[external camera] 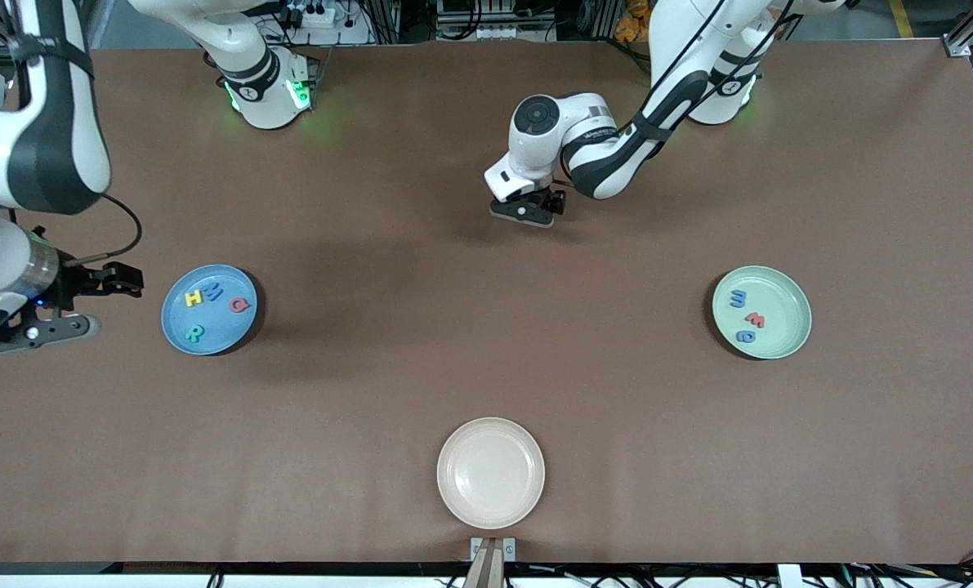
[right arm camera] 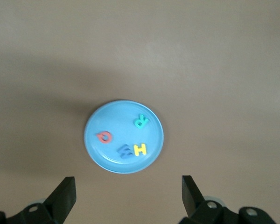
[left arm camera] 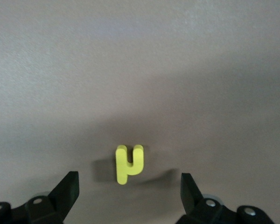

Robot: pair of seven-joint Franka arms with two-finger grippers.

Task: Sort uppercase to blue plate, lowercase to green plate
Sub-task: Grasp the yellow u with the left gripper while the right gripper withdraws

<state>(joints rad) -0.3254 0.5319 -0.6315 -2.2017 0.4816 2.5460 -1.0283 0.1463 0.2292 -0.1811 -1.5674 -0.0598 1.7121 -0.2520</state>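
Nearest the front camera, a smooth round cream plate [external camera: 490, 473] sits bare on the matte brown table [external camera: 486, 367]. Toward the right arm's end, the shallow blue plate [external camera: 177, 327] holds four foam capitals: yellow H [external camera: 194, 297], blue M [external camera: 213, 292], red Q [external camera: 240, 305] and green R [external camera: 195, 332]. Toward the left arm's end, the mint-green plate [external camera: 788, 322] carries a blue m [external camera: 738, 299], a red m [external camera: 755, 319] and a rounded blue letter [external camera: 747, 336]. Over mid-table, the left gripper [left arm camera: 129, 186] hangs, fingers spread wide and empty, above a yellow lowercase letter [left arm camera: 129, 163] lying flat. Beside the blue plate, the right gripper [right arm camera: 128, 193] hovers wide open, holding nothing.
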